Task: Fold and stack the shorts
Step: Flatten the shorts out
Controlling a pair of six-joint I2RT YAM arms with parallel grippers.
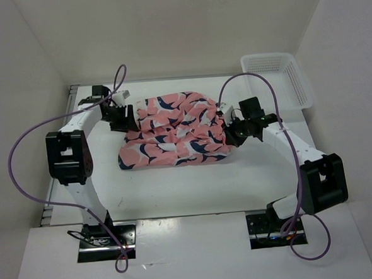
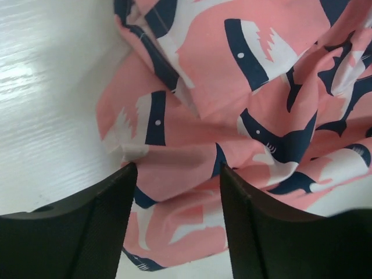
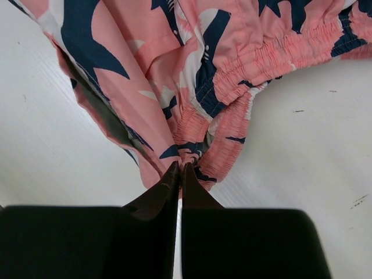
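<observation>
My right gripper [image 3: 180, 167] pinches the shorts [image 1: 173, 131] at their 3 o'clock edge (elastic waistband); my left gripper [image 2: 177, 174] stands spread over the 9 o'clock edge.

Mid-table [image 1: 176, 190], stretched from 9 to 3 o'clock: the shorts [image 1: 173, 131], bunched. At their 9 o'clock edge, the left gripper [image 1: 123, 120], fingers apart on either side of a fold. At their 3 o'clock edge, the right gripper [image 1: 226, 127], pinched on the waistband. Off at 2 o'clock, by the table's far corner: the basket [image 1: 274, 77], well apart from the shorts.
</observation>
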